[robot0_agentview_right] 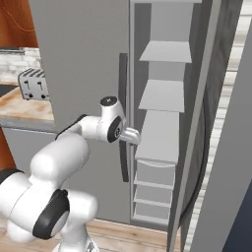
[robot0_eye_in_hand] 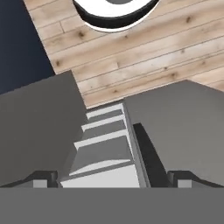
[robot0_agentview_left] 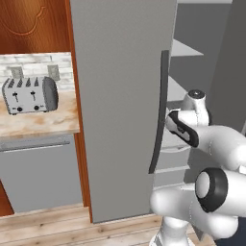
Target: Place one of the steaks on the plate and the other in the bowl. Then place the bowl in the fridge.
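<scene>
Open gripper looking down into the half-open fridge.

The gripper (robot0_eye_in_hand: pixel 112 177) has its finger tips (robot0_eye_in_hand: pixel 40 178) set wide apart with nothing between them; seen from the hand, it points down over the fridge shelves (robot0_eye_in_hand: pixel 105 148) toward the plank floor (robot0_eye_in_hand: pixel 144 57). The fridge (robot0_agentview_left: pixel 120 96) stands with its right door (robot0_agentview_right: pixel 216 123) swung out and its left door shut, the black handle (robot0_agentview_left: pixel 160 110) just beside the wrist. Shelves appear bare. Judged: the arm should move slowly and keep away from the door edge and the handle.
</scene>
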Tool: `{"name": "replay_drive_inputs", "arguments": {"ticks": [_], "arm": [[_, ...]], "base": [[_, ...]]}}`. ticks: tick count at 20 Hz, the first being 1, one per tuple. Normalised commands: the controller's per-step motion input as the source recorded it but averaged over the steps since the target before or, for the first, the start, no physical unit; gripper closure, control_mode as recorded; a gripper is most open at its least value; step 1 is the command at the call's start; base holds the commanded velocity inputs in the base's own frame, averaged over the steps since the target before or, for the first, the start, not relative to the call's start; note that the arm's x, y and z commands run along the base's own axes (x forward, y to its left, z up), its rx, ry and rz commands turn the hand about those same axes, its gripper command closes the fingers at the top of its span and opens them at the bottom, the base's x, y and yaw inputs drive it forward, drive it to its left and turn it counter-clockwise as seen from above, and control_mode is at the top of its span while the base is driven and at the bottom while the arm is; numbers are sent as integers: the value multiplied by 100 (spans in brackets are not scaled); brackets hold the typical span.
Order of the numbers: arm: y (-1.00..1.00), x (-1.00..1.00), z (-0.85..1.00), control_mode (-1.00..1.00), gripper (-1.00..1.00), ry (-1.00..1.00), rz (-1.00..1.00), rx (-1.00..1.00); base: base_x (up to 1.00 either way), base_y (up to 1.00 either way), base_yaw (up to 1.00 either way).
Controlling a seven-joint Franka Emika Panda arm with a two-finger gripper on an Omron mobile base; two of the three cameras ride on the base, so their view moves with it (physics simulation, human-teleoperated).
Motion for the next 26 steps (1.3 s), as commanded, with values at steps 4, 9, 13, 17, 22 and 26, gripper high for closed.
{"name": "replay_drive_inputs", "arguments": {"ticks": [4,9,13,17,22,26], "arm": [[95,38,-9,-100,-100,-60,-21,-6],[26,61,1,-100,-100,-13,1,-13],[-28,15,21,-100,-100,6,2,10],[-15,-9,94,-100,-100,1,8,20],[0,33,67,-100,-100,10,23,-7],[-4,39,9,-100,-100,16,36,-36]], "base": [[0,0,0],[0,0,0],[0,0,0],[0,0,0],[0,0,0],[0,0,0]]}}
